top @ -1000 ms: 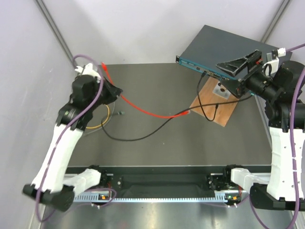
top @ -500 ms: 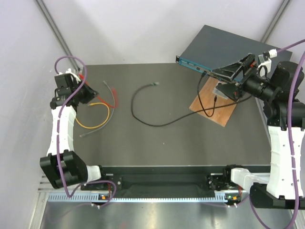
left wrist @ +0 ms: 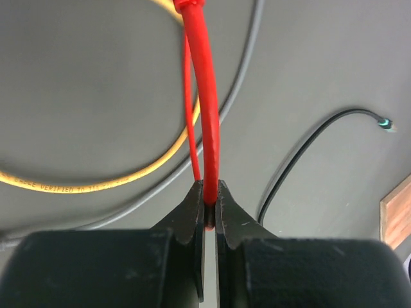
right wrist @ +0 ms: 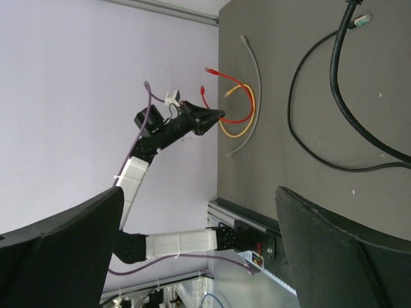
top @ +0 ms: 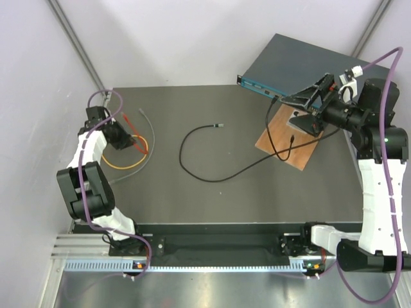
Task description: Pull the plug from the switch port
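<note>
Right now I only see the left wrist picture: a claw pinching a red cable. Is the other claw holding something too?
Observer: No. The right claw is wide open and empty, hovering by a wooden board.
Operator: Where is the box with the sockets?
Observer: The switch sits at the far right, just behind that board.
Operator: Is anything plugged into it?
Observer: A black cable runs up to its teal socket face. I cannot tell how firmly it is seated.
</note>
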Tool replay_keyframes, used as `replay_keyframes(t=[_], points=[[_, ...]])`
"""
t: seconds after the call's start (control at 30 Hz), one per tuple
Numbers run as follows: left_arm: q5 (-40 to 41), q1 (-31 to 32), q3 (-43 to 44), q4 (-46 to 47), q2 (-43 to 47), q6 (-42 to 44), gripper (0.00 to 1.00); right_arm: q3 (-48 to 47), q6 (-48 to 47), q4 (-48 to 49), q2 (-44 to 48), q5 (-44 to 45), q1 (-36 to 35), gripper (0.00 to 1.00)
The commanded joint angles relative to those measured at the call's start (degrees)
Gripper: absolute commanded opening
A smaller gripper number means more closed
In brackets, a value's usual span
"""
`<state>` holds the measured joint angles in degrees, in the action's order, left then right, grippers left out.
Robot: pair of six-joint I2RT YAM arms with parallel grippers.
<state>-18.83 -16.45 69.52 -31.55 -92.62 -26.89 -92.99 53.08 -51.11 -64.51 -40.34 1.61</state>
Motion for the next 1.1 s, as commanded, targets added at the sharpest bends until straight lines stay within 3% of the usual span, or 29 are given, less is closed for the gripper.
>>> replay_keyframes(t=[0.0, 0.13, 0.27, 0.37, 0.43, 0.53, 0.6, 0.83, 0.93, 1.03, 1.07], points=[[1.0, -0.7, -3.9, 5.5, 3.3, -3.1, 0.00, 0.8, -2.3, -0.2, 1.3, -2.1, -0.6, 1.00], [7.2, -0.7, -7.4, 3.4, 5.6, -6.8, 0.16, 3.5, -2.2, 0.0, 2.5, -4.6, 1.0, 1.00], [12.1, -0.7, -8.0, -0.3, 6.1, -10.0, 0.38, 9.7, 3.9, 11.1, 6.5, -11.1, 4.5, 1.00], [15.0, -0.7, -6.4, -4.6, 5.8, -10.9, 0.45, 14.8, 8.8, 16.3, 8.7, -14.4, 6.5, 1.00], [15.8, -0.7, -5.6, -6.7, 6.0, -11.4, 0.49, 13.0, 5.9, 13.8, 7.9, -14.4, 7.9, 1.00], [16.6, -0.7, -4.8, -10.2, 8.1, -12.2, 0.53, 8.5, -0.1, 2.6, 5.1, -13.4, 7.8, 1.00], [16.9, -0.6, -5.4, -11.9, 9.7, -13.4, 0.65, 3.7, -6.5, -3.6, 3.2, -11.8, 7.9, 1.00], [18.0, 0.1, -5.3, -20.4, 19.0, -14.2, 0.66, -9.5, -19.2, -22.2, -5.6, -2.6, 7.4, 1.00], [13.8, 5.3, -4.5, -18.0, 22.3, -13.9, 0.58, -10.6, -22.6, -22.9, -5.6, 1.9, 7.7, 1.00], [13.6, 11.9, -2.4, -12.8, 23.0, -12.1, 0.55, -5.5, -22.2, -19.4, -2.3, 3.8, 8.6, 0.91], [14.9, 16.1, -1.0, -12.1, 22.7, -10.5, 0.55, -2.7, -21.2, -17.6, -1.5, 3.6, 10.7, 0.79]])
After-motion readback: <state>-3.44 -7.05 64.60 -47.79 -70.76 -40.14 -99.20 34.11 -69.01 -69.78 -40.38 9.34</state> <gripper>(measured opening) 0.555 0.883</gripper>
